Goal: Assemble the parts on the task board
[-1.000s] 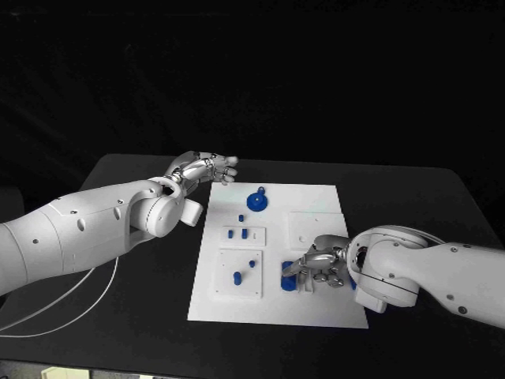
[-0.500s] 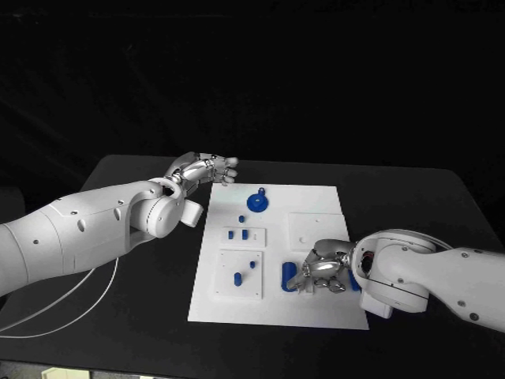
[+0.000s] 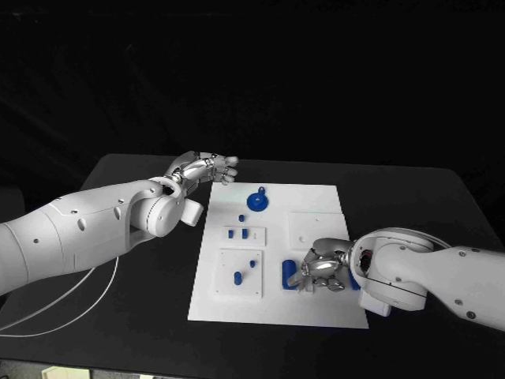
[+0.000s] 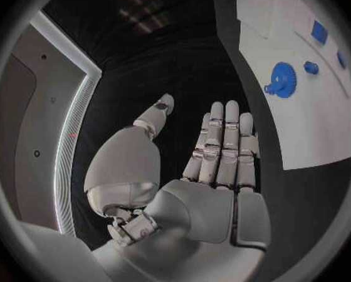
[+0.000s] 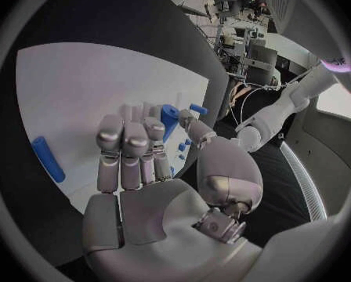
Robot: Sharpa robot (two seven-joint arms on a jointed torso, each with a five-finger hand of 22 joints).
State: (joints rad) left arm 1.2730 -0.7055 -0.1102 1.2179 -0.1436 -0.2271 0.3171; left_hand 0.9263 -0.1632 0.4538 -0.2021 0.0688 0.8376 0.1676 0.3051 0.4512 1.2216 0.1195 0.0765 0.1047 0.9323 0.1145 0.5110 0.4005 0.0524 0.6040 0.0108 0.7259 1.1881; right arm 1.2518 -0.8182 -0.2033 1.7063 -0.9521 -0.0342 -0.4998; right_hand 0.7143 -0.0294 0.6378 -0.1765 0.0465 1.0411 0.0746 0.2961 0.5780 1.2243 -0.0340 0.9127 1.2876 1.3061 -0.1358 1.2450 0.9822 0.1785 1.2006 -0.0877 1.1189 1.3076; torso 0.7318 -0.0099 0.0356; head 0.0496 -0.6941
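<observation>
One white task board (image 3: 321, 308) sits in the middle of the black table (image 3: 435, 197), and on it I count the blue parts. There's one round gear-like disc (image 3: 257, 202) up at twelve o'clock on the board, with one tiny peg (image 3: 241, 218) just below it. Two small upright pieces (image 3: 244, 233) stand in the raised plate left of centre. Two more, one small pin (image 3: 252, 263) and one oval piece (image 3: 237, 277), are on the lower-left plate at about eight o'clock. One long blue cylinder (image 3: 286, 275) lies at about six o'clock, just beside the right hand.

Right hand (image 3: 324, 268) is down over the board's lower right, at about four o'clock. Its fingers are curled forward together over the white surface, and whether they have hold of anything I cannot tell. The hand itself blocks what lies beneath it.

Left hand (image 3: 203, 169) hovers off the board's top-left corner, at eleven o'clock. Its fingers (image 4: 222, 138) are stretched straight and side by side, thumb apart, holding nothing. One thin white cable (image 3: 59, 312) trails across the table at the left.
</observation>
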